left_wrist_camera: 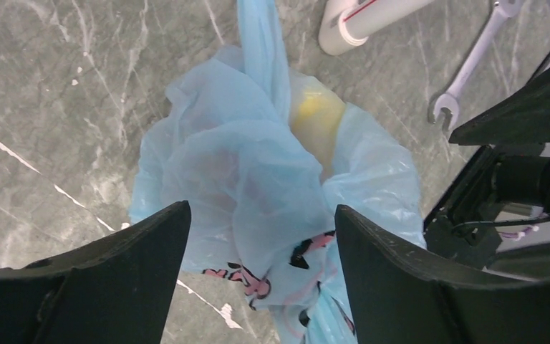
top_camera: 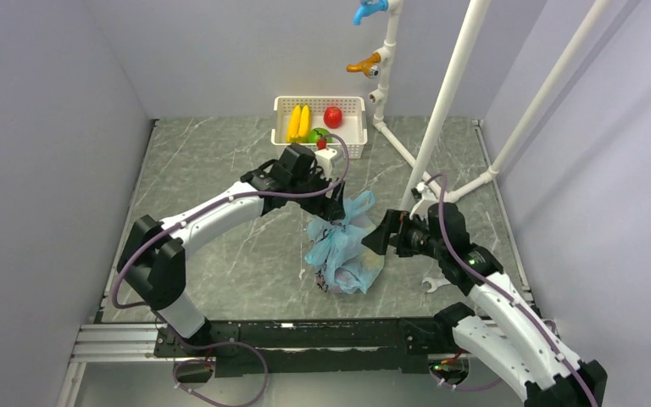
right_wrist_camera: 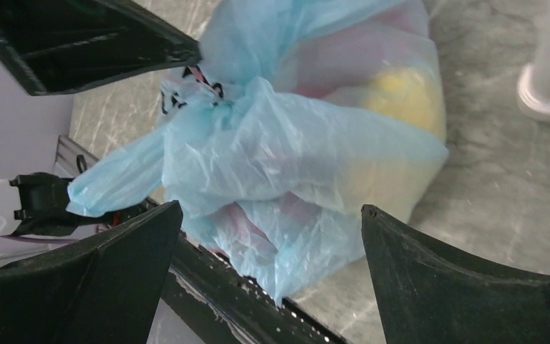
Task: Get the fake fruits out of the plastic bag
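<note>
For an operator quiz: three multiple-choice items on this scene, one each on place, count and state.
1. Where is the plastic bag? A in the basket B on the table C on a shelf
2. Bananas in the white basket? A one B two C four
3. The right pincer is? A open B shut on the bag C shut on a banana
B: it lies on the table. B: two lie side by side. A: its fingers stand wide apart.

Fake fruits [left_wrist_camera: 317, 118] inside plastic bag [left_wrist_camera: 243, 179].
</note>
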Action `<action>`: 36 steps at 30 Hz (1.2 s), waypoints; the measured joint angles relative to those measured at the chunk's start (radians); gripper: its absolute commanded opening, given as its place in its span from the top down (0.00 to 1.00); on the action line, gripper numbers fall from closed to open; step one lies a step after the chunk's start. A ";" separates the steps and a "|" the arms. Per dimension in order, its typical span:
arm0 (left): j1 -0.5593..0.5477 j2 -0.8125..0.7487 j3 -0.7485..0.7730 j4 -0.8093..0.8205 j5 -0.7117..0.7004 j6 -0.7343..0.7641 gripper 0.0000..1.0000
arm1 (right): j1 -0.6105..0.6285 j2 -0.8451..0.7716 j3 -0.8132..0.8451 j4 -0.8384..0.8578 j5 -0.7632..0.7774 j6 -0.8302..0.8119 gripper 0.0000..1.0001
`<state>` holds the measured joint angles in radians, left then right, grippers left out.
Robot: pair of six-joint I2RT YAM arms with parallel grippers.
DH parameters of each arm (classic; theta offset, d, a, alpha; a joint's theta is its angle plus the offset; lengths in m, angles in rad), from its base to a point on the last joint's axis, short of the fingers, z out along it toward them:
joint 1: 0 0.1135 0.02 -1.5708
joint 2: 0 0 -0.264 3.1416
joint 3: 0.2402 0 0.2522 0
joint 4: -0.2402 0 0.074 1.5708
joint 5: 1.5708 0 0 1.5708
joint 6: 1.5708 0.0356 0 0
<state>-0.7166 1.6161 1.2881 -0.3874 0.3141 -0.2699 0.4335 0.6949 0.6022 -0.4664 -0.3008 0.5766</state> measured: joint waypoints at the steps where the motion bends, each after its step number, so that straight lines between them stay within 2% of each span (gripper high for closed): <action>1: 0.002 0.010 0.005 0.000 -0.002 0.004 0.27 | 0.006 0.025 -0.001 0.034 -0.012 0.000 0.01; 4: 0.004 0.034 0.014 -0.001 -0.007 0.013 0.33 | 0.045 0.082 -0.001 0.121 -0.016 0.000 0.07; 7: 0.000 0.050 0.016 -0.007 -0.006 0.023 0.26 | 0.095 0.122 -0.001 0.170 -0.003 -0.006 0.08; 10: -0.018 0.071 0.040 -0.044 -0.007 0.038 0.32 | 0.146 0.164 0.003 0.192 0.031 -0.022 0.13; 13: -0.049 0.097 0.068 -0.064 -0.017 0.045 0.45 | 0.194 0.200 0.021 0.190 0.085 -0.047 0.20; 16: -0.075 0.101 0.069 -0.081 -0.033 0.047 0.65 | 0.240 0.232 0.049 0.192 0.147 -0.067 0.24; 22: -0.083 0.082 0.027 -0.071 -0.060 0.028 1.00 | 0.299 0.248 0.053 0.234 0.193 -0.097 0.26; 27: -0.083 -0.013 -0.064 -0.063 -0.115 -0.002 1.00 | 0.321 0.288 0.057 0.272 0.193 -0.121 0.23; 32: -0.083 -0.174 -0.135 -0.077 -0.194 -0.026 1.00 | 0.336 0.336 0.089 0.288 0.179 -0.150 0.01; 36: -0.084 -0.285 -0.154 -0.090 -0.253 -0.058 1.00 | 0.381 0.410 0.158 0.304 0.158 -0.202 0.00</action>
<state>-0.8001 1.3312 1.1343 -0.4778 0.0608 -0.3283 0.8146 1.1053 0.7605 -0.1619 -0.1429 0.3744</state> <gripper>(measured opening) 0.012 0.991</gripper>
